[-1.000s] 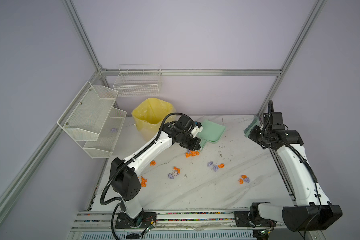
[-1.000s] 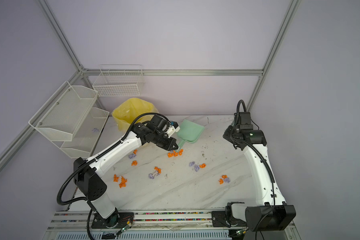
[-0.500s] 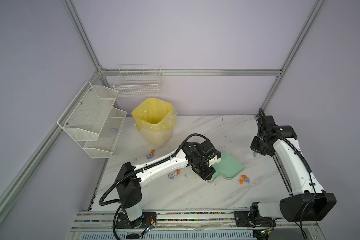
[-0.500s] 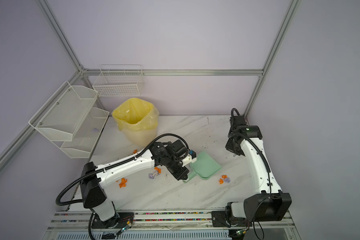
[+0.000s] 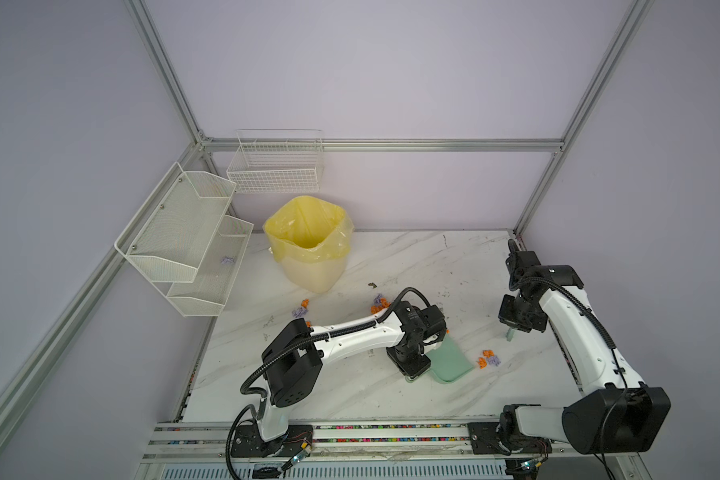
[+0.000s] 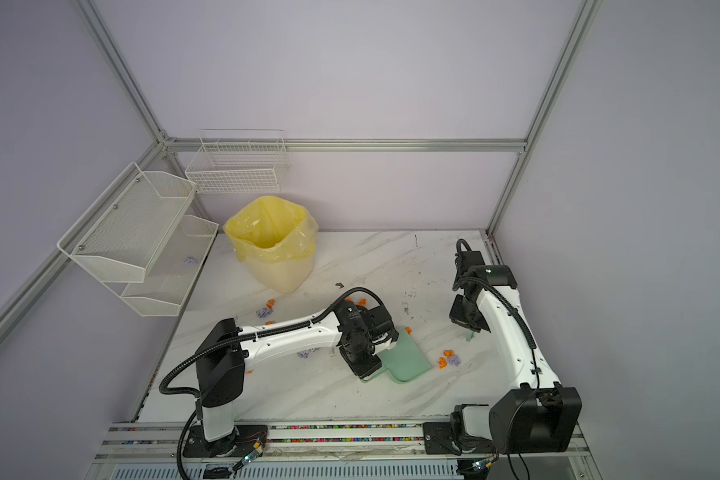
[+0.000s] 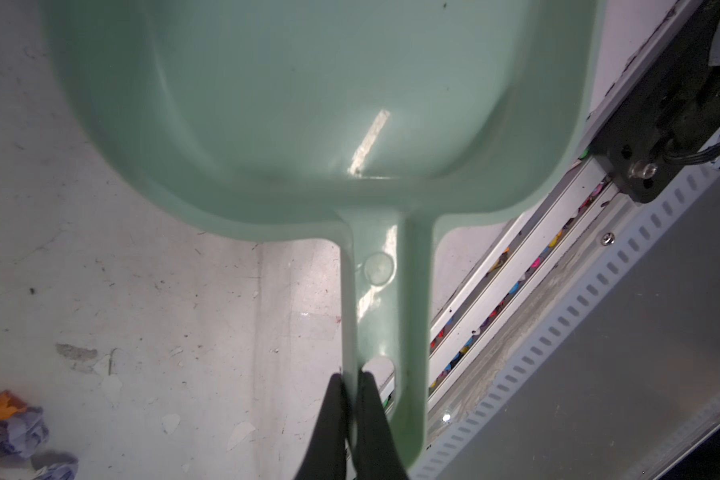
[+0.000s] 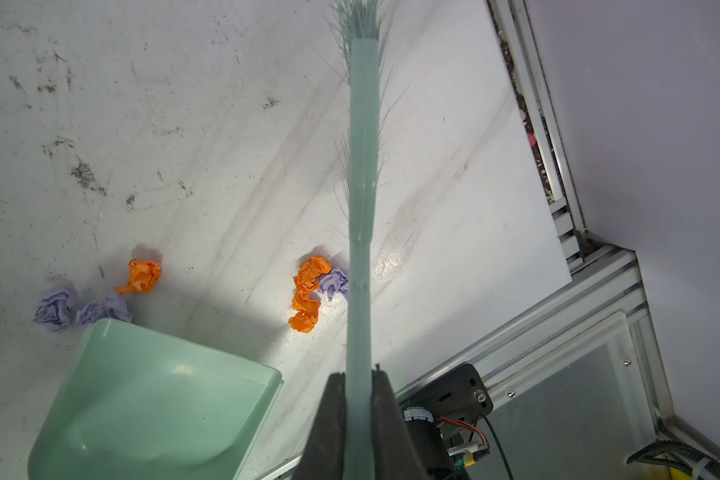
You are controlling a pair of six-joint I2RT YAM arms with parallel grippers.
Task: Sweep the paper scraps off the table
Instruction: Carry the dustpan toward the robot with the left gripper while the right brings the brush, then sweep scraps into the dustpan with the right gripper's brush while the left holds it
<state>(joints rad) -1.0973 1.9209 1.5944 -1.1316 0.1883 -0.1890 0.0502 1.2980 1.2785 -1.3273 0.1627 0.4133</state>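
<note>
1. The left tool (image 7: 352,384) is pinched on the thin edge of the dustpan (image 7: 308,104) handle, at the handle's end.
2. The green dustpan sits low over the desk (image 5: 412,266), near its front middle in both top views. Whether it touches the surface I cannot tell.
3. The right tool (image 8: 358,380) is clamped on the brush (image 8: 360,166) handle. The brush points down at the desk, bristles at its far end.
4. In a top view the brush (image 5: 509,333) stands on the right of the desk, apart from the dustpan (image 5: 452,361).
5. A small cluster of orange and purple scraps (image 5: 488,358) lies between the dustpan and the brush.
6. In the right wrist view, two purple wads (image 8: 102,307) lie just beside the pan's open lip, with an orange one (image 8: 140,276) close by.
7. More scraps (image 5: 300,309) lie on the desk in front of the yellow-lined bin (image 5: 308,245), and others (image 5: 379,303) lie behind the left arm.
8. One purple wad (image 5: 227,260) lies in the lower mesh shelf (image 5: 208,286).
</note>
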